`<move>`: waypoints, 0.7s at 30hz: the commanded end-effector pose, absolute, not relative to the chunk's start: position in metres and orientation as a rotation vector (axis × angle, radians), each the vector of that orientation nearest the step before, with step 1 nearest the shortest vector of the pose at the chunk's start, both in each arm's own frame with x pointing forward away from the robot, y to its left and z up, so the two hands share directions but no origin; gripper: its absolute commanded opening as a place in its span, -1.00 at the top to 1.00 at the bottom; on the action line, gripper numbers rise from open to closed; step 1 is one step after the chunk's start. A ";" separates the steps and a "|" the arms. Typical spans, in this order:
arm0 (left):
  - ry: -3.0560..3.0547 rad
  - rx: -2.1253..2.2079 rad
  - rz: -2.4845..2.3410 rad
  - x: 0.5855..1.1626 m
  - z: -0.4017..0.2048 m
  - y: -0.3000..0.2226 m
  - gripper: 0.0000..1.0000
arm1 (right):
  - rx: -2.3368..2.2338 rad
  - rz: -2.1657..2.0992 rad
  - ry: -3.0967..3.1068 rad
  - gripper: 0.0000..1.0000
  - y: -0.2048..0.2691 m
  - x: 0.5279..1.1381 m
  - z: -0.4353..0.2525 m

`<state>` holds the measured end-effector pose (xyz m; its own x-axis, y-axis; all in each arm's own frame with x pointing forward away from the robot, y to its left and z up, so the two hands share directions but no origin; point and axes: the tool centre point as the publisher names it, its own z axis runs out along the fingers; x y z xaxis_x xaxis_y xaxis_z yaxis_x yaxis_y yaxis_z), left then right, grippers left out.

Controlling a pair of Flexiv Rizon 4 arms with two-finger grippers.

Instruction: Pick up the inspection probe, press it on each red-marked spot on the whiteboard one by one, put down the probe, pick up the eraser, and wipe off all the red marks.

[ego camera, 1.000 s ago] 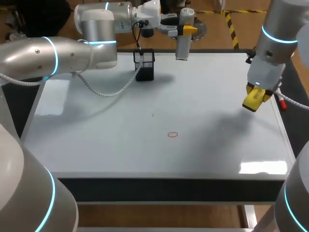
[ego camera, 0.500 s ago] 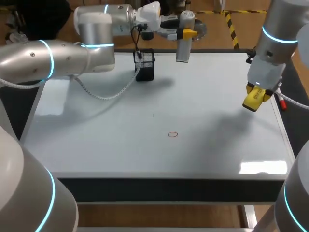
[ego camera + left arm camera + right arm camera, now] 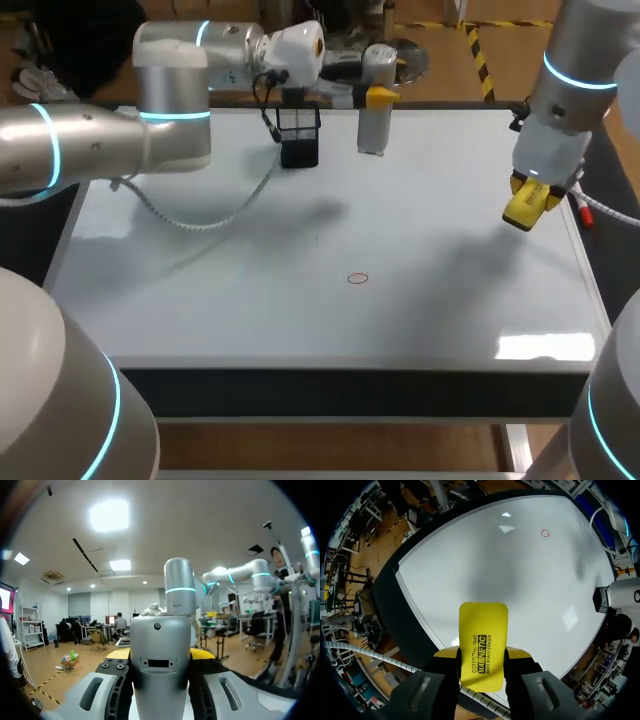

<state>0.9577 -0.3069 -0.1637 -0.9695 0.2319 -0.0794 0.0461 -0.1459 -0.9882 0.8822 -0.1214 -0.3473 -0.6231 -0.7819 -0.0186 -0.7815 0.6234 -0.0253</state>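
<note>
The inspection probe (image 3: 372, 125), a grey cylinder, hangs upright over the whiteboard's (image 3: 200, 300) far edge. My left gripper (image 3: 376, 96) is shut on it. In the left wrist view the probe (image 3: 160, 650) fills the gap between the fingers of that gripper (image 3: 161, 656). A single red ring mark (image 3: 358, 279) lies near the board's middle front. My right gripper (image 3: 531, 192) is shut on the yellow eraser (image 3: 522, 212), above the board's right edge. In the right wrist view the eraser (image 3: 483, 640) sticks out ahead of the gripper (image 3: 483, 654), with the red mark (image 3: 545, 532) far ahead of it.
A black mesh holder (image 3: 300, 136) stands at the board's back edge, just left of the probe, and also shows in the right wrist view (image 3: 601, 598). The left arm's cable (image 3: 200, 218) droops over the board's left half.
My left arm has swung its wrist leftward, and the probe has shifted toward me near the holder. The right arm and eraser have not moved.
</note>
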 end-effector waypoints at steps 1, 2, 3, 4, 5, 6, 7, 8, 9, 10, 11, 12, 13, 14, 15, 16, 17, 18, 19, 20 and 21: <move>-1.999 -0.223 2.312 0.910 -0.169 -0.294 1.00 | -1.354 -0.027 2.806 1.00 -0.122 0.883 -0.347; -1.991 -0.223 2.309 0.905 -0.170 -0.294 1.00 | -1.354 -0.027 2.806 1.00 -0.122 0.883 -0.347; -1.984 -0.220 2.311 0.900 -0.172 -0.294 1.00 | -1.354 -0.027 2.806 1.00 -0.122 0.883 -0.347; -1.974 -0.217 2.314 0.895 -0.174 -0.293 1.00 | -1.354 -0.027 2.806 1.00 -0.122 0.883 -0.347; -1.968 -0.218 2.309 0.889 -0.176 -0.293 1.00 | -1.354 -0.027 2.806 1.00 -0.122 0.883 -0.347; -1.956 -0.220 2.305 0.883 -0.178 -0.294 1.00 | -1.354 -0.027 2.806 1.00 -0.122 0.883 -0.347; -1.957 -0.219 2.303 0.877 -0.180 -0.295 1.00 | -1.354 -0.027 2.806 1.00 -0.122 0.883 -0.347; -1.956 -0.220 2.293 0.871 -0.183 -0.295 1.00 | -1.354 -0.027 2.806 1.00 -0.122 0.883 -0.347; -1.953 -0.221 2.284 0.867 -0.185 -0.296 1.00 | -1.354 -0.027 2.806 1.00 -0.122 0.883 -0.347; -1.950 -0.220 2.281 0.862 -0.187 -0.296 1.00 | -1.354 -0.027 2.806 1.00 -0.122 0.883 -0.347; -1.939 -0.218 2.281 0.857 -0.189 -0.295 1.00 | -1.354 -0.027 2.806 1.00 -0.122 0.883 -0.347; -1.939 -0.214 2.278 0.852 -0.191 -0.295 1.00 | -1.354 -0.027 2.806 1.00 -0.122 0.883 -0.347; -1.945 -0.208 2.275 0.847 -0.194 -0.294 1.00 | -1.354 -0.027 2.806 1.00 -0.122 0.883 -0.347; -1.942 -0.202 2.277 0.843 -0.195 -0.292 1.00 | -1.354 -0.027 2.806 1.00 -0.122 0.883 -0.347; -1.931 -0.187 2.277 0.839 -0.198 -0.291 1.00 | -1.354 -0.027 2.806 1.00 -0.122 0.883 -0.347; -1.933 -0.180 2.274 0.835 -0.201 -0.290 1.00 | -1.354 -0.027 2.806 1.00 -0.122 0.883 -0.347; -1.929 -0.170 2.268 0.831 -0.204 -0.290 1.00 | -1.354 -0.027 2.806 1.00 -0.122 0.883 -0.347; -1.919 -0.160 2.266 0.827 -0.207 -0.289 1.00 | -1.354 -0.027 2.806 1.00 -0.122 0.883 -0.347; -1.921 -0.152 2.264 0.822 -0.210 -0.288 1.00 | -1.354 -0.027 2.806 1.00 -0.122 0.883 -0.347; -1.917 -0.147 2.264 0.818 -0.213 -0.287 1.00 | -1.354 -0.027 2.806 1.00 -0.122 0.883 -0.347; -1.908 -0.137 2.264 0.814 -0.216 -0.286 1.00 | -1.354 -0.027 2.806 1.00 -0.122 0.883 -0.347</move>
<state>0.8267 -0.2912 -0.2112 -0.9615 0.2731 0.0296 -0.0729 -0.1500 -0.9860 0.8822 -0.1214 -0.3474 -0.6231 -0.7819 -0.0189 -0.7815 0.6234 -0.0251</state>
